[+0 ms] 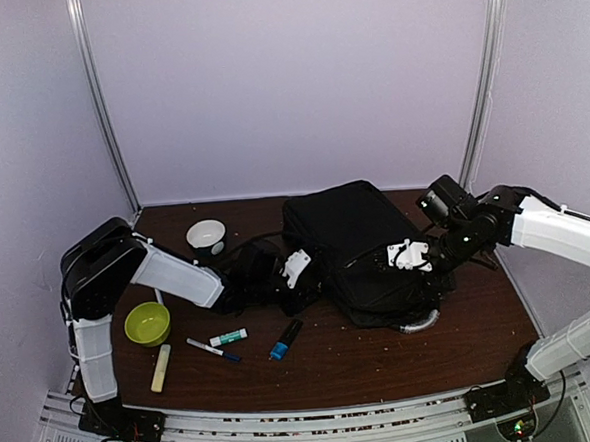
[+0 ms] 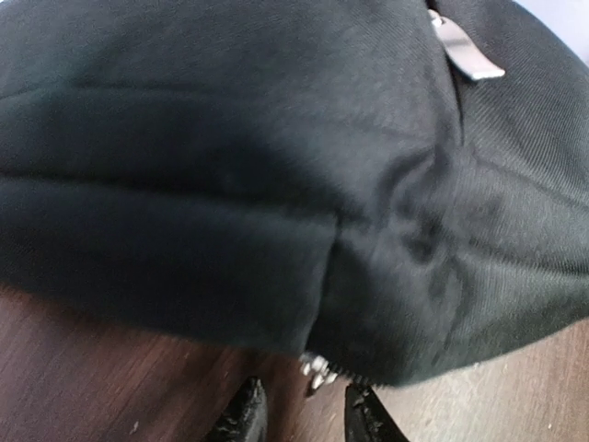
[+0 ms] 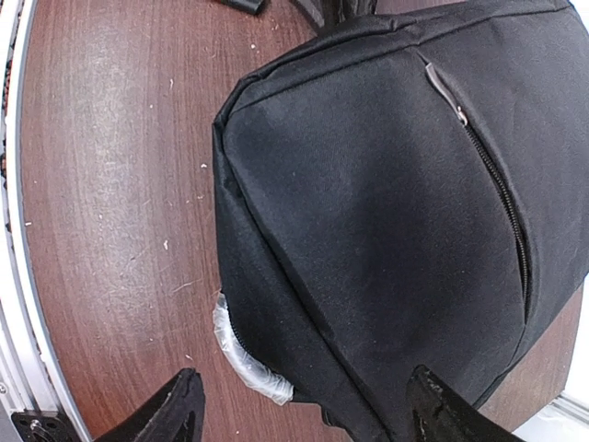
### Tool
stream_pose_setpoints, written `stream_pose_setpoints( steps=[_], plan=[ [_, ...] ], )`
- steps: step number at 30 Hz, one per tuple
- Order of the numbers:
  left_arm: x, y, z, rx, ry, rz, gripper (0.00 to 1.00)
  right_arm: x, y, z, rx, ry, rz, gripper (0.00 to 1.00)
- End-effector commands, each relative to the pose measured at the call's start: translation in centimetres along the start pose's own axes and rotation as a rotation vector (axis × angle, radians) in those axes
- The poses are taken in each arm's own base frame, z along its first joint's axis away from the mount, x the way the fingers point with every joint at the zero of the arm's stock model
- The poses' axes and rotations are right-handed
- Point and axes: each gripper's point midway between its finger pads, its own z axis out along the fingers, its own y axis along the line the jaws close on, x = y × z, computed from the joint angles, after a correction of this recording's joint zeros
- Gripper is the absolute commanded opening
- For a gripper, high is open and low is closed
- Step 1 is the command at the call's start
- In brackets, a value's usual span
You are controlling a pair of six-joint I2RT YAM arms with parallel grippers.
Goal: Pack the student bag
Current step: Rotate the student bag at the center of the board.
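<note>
Now | dark wood table (image 1: 383, 356) | lilac walls (image 1: 296, 81) | student bag (image 1: 356, 237) centred

There is one black bag (image 1: 351, 238). There are two bowls, a white bowl (image 1: 206, 234) and a green bowl (image 1: 147, 323). Four pen-like sticks lie nearby: a pen (image 1: 213, 349), a green-capped marker (image 1: 228, 337), a yellow marker (image 1: 161, 367) and a blue-tipped marker (image 1: 285, 339).

A dark wooden bench (image 1: 384, 361) carries a black student bag (image 1: 361, 242) lying flat right of centre, its grey handle (image 1: 419, 324) curling out at the near edge. To the left sit a white bowl (image 1: 206, 234) and a green bowl (image 1: 147, 323). Near the front lie a yellow stick (image 1: 161, 368), a blue-capped pen (image 1: 213, 349), a green-capped marker (image 1: 228, 337) and a blue-and-black marker (image 1: 285, 339).
</note>
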Motion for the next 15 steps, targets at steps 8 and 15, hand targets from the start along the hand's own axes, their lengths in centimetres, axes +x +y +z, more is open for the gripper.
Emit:
stream_pose_setpoints(
  steps=[8, 15],
  plan=[
    [-3.1, -1.3, 0.8, 0.087, -0.105, 0.025, 0.04, -1.2, 0.2, -0.1, -0.001, -0.056, 0.050, 0.71],
    [-2.1, -3.3, -0.5, 0.160, -0.035, -0.016, 0.00, -1.9, 2.2, 2.7, -0.013, -0.025, 0.007, 0.64]
  ],
)
